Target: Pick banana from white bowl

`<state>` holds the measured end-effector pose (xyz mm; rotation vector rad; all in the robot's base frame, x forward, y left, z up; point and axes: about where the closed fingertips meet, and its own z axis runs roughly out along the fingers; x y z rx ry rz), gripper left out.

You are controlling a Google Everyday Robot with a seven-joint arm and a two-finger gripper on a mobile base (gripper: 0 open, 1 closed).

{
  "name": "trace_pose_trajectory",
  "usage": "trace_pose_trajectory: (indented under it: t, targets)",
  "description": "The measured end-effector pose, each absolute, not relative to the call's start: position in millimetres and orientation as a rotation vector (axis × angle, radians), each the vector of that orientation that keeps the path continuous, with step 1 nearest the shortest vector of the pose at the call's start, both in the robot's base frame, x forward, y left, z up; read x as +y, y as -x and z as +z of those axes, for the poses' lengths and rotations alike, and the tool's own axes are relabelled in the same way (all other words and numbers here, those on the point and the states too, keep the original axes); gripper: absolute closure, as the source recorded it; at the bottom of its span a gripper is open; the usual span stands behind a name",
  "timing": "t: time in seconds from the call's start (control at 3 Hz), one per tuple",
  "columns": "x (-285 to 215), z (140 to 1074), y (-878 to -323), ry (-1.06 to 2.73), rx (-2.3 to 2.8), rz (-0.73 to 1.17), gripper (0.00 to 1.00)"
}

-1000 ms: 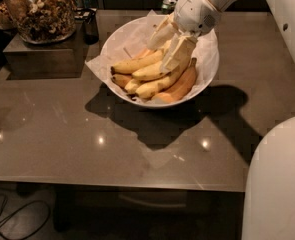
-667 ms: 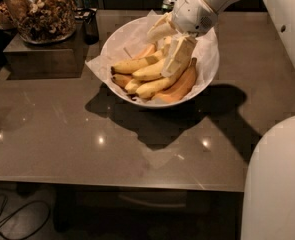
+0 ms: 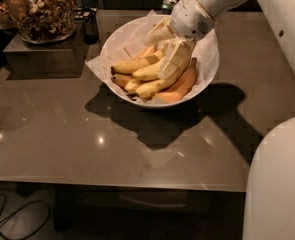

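The white bowl (image 3: pixel 209 69) stands at the back middle of the brown table, lined with crumpled white paper. It holds several yellow and pale orange-peach bananas (image 3: pixel 179 86). The plump banana (image 3: pixel 148 73) lies in the middle of the pile, with a slimmer one (image 3: pixel 129 64) to its left. My gripper (image 3: pixel 157 59) reaches down into the bowl from the upper right and is open. One finger (image 3: pixel 173 59) rests on the pile over the plump banana's right end. The other finger (image 3: pixel 157 34) stands apart at the bowl's back.
A glass jar (image 3: pixel 39 9) of dried stuff stands on a dark box (image 3: pixel 42 54) at the back left. A can (image 3: pixel 168 4) sits behind the bowl. My white body (image 3: pixel 277 184) fills the front right. Cables lie on the floor at the lower left.
The gripper has stayed over the bowl and sunk slightly toward the bananas. The fruit has not moved.
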<state>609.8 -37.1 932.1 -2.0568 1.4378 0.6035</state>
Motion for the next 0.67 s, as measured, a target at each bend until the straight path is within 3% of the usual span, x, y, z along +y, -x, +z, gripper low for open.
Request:
trace_pose_trajectory:
  t: [0.33,0.67]
  targets:
    - [-35.9,925.8,-609.5,2.052,1.437,0.615,0.36]
    - [-34.4,920.4,-608.0,2.054,1.436,0.620,0.55]
